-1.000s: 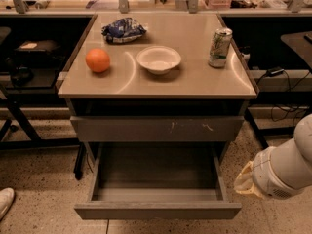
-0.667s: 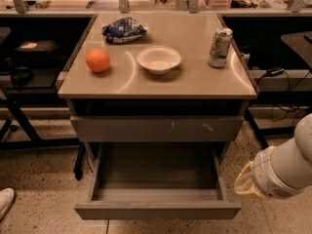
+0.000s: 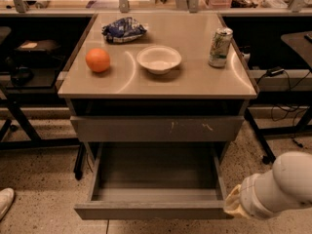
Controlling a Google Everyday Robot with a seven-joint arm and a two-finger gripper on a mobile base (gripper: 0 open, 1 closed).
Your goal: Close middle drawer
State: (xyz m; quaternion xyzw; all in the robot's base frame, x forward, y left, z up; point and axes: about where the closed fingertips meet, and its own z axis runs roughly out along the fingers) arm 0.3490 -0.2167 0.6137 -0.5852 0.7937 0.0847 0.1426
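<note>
Nearby, end effector (image 3: pixel 233 206) beside middle drawer (image 3: pixel 151 210), bowl (image 3: pixel 159 58) above

One cabinet top (image 3: pixel 195 79) holds one orange (image 3: pixel 98 60), one white bowl (image 3: pixel 159 59), one drink can (image 3: pixel 220 47) and one crumpled blue bag (image 3: pixel 124 29). Two drawers show below it: one scratched drawer front (image 3: pixel 156 128) and one middle drawer (image 3: pixel 151 210), pulled open. One gripper (image 3: pixel 234 204) sits at lower right, beside the open drawer's front corner.

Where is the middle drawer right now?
The middle drawer is low and centre in the camera view, pulled out below the scratched drawer front. The gripper is beside its front right corner.
</note>
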